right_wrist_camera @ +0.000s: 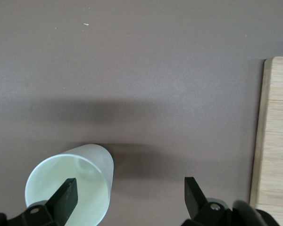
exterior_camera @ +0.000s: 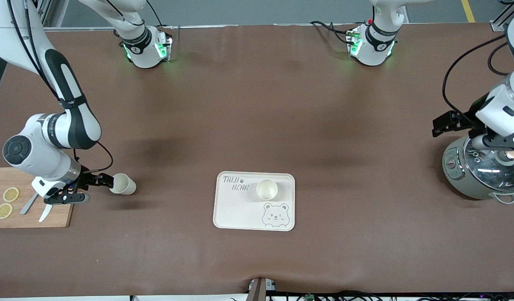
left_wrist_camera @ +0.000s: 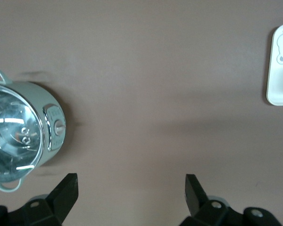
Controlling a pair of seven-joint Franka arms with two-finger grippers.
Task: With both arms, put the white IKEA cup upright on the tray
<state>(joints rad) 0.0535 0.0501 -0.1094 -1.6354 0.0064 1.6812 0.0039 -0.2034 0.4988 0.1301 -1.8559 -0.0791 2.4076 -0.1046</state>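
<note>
While one smooth white cup (exterior_camera: 266,189) stands upright on the cream tray (exterior_camera: 236,209), we see another (exterior_camera: 123,184) tipped toward the wooden board (exterior_camera: 31,217), right gripper (exterior_camera: 99,180) beside it, left gripper (exterior_camera: 451,123) beside the glass-lidded pot (exterior_camera: 478,171), both jaws wide, empty.

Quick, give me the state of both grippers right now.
Left gripper: open, holding nothing, above the cooker.
Right gripper: open, holding nothing, right beside the tipped-over cup near the cutting board.

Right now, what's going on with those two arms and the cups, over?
Right gripper open beside tipped cup. Left gripper open, moving by the cooker. One cup upright on tray. Nothing in the way.
</note>
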